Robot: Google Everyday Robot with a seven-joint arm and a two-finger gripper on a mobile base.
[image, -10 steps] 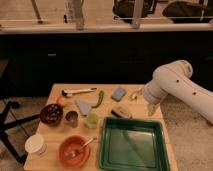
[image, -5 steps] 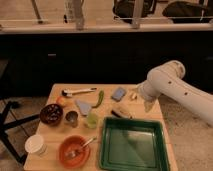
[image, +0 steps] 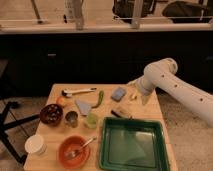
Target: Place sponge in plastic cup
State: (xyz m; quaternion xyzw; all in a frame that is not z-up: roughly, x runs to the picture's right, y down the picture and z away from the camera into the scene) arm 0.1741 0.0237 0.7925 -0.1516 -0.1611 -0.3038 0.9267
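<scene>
Cups numbered three on the wooden table (image: 52,131): one plastic cup (image: 91,120), translucent yellow-green, near the middle; one dark metal cup (image: 71,118) just beside it on the left; and one white paper cup (image: 35,145) at the near left corner. Bowls numbered two: a dark bowl (image: 51,114) on the left and an orange bowl (image: 74,151) at the front, with a single spoon (image: 83,146) leaning in it. One green tray (image: 132,145) filled the near right part of the table.

One sponge (image: 118,93), a small flat blue-grey pad, lay on the far side of the table, well apart from the plastic cup. One pale triangular cloth (image: 84,106), one long green vegetable (image: 100,99), one white-handled tool (image: 79,91), one small orange fruit (image: 61,101) and one tan-and-dark oblong block (image: 120,113) lay between them.

One white arm (image: 170,82) came in from the right, its far end cut off by the picture's edge. The gripper (image: 143,96) hung over the far right part of the table, just right of the sponge and not touching it; its claw was spread and held nothing. A small yellowish thing (image: 133,95) beside the gripper was too hard to make out to name.
</scene>
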